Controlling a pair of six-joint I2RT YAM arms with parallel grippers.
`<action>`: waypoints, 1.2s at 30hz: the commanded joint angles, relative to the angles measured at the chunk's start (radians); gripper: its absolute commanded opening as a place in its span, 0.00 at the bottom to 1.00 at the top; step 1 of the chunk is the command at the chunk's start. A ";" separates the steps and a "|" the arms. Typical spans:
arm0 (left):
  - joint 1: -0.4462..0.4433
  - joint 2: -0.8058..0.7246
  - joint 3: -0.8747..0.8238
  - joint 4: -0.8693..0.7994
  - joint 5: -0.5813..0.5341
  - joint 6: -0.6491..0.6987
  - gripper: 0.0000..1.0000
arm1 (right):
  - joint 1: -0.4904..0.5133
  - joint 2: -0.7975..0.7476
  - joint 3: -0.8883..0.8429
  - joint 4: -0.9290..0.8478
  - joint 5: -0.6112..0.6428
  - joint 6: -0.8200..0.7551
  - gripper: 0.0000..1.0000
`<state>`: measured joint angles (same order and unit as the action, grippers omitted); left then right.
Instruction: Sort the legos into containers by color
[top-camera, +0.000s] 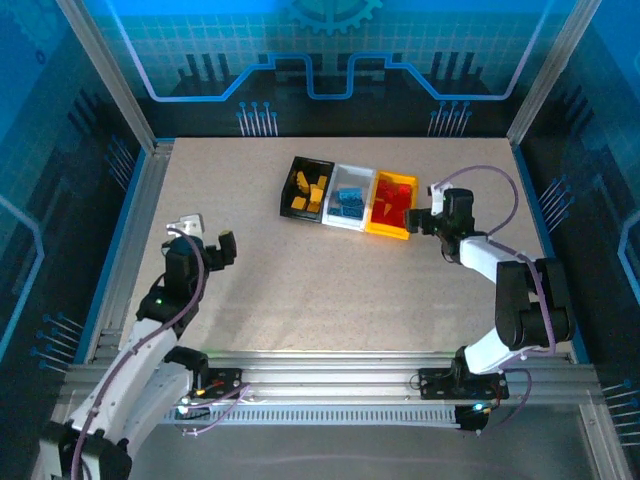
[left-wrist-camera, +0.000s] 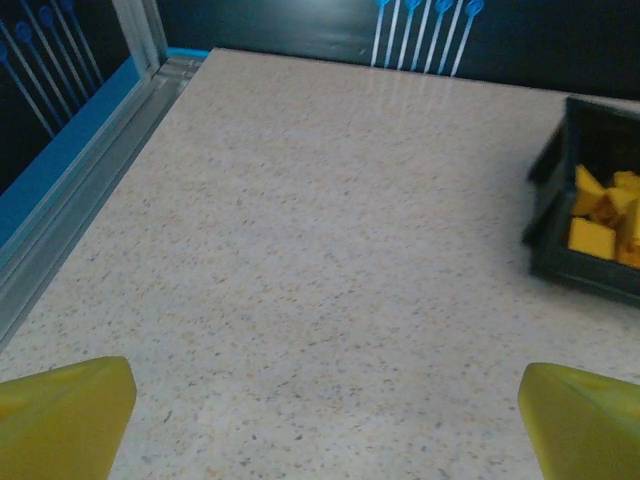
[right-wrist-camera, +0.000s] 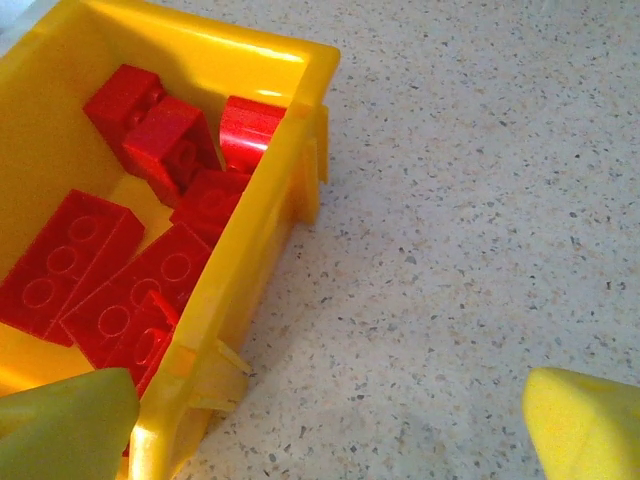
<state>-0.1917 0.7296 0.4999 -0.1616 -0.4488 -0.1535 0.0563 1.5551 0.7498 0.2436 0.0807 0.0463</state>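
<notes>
Top external view: on the table (top-camera: 300, 290) the containers (top-camera: 345, 224) sit in a left-to-right row, holding the legos (top-camera: 393, 205) by colour, red in the yellow bin (top-camera: 386, 233). Right tool (top-camera: 428, 206), jaws apart and empty, hangs just beside that bin's right end; left tool (top-camera: 207, 234), also apart, is well away.

Nothing readable in any view: no text, labels, brand marks or numbers.

The only sign-like graphic is a gear emblem (top-camera: 331, 12) with circuit-style lines (top-camera: 330, 82), printed in blue on the far wall panel (top-camera: 460, 40). It carries no lettering.

The studs on the red legos (right-wrist-camera: 60, 265) in the yellow container (right-wrist-camera: 262, 215) are too soft in the right wrist view to make out any mark.
</notes>
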 joint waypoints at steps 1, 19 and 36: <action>0.039 0.066 -0.030 0.133 -0.041 0.018 0.99 | -0.006 -0.013 -0.083 0.134 -0.017 -0.041 0.99; 0.121 0.587 -0.079 0.707 0.130 0.152 0.99 | 0.014 -0.055 -0.319 0.508 -0.033 -0.071 1.00; 0.131 0.831 -0.200 1.255 0.250 0.188 0.99 | -0.009 -0.055 -0.306 0.481 -0.078 -0.062 1.00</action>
<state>-0.0727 1.5177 0.3546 0.8787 -0.2302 0.0261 0.0578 1.5074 0.4393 0.6903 0.0174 -0.0086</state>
